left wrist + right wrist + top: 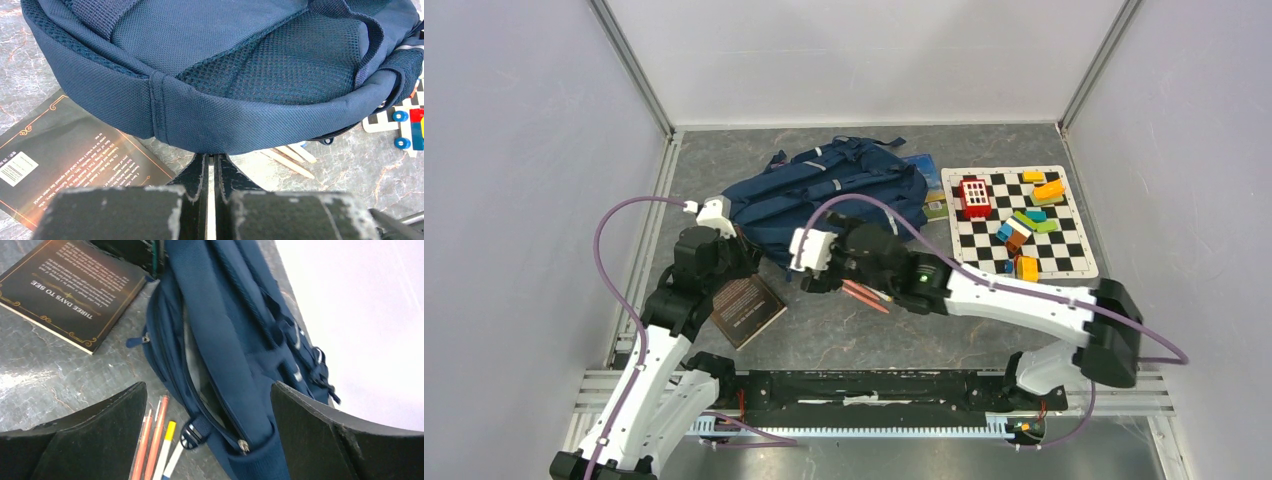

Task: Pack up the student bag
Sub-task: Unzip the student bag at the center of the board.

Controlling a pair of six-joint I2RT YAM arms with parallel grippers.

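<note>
The student bag, a large navy backpack, lies at the middle back of the table. My left gripper is at its near-left edge. In the left wrist view the fingers are pressed almost together and their tips vanish under the bag's seam, so the gripper looks shut on the bag's edge. My right gripper is wide open just above the bag's near side. In the right wrist view it straddles the partly open zip, whose pull lies between the fingers.
A dark book lies near the left arm and also shows in the right wrist view. Pencils and pens lie under the right arm. A checkered mat with several coloured toys is at the right. A blue-green flat item sits beside the bag.
</note>
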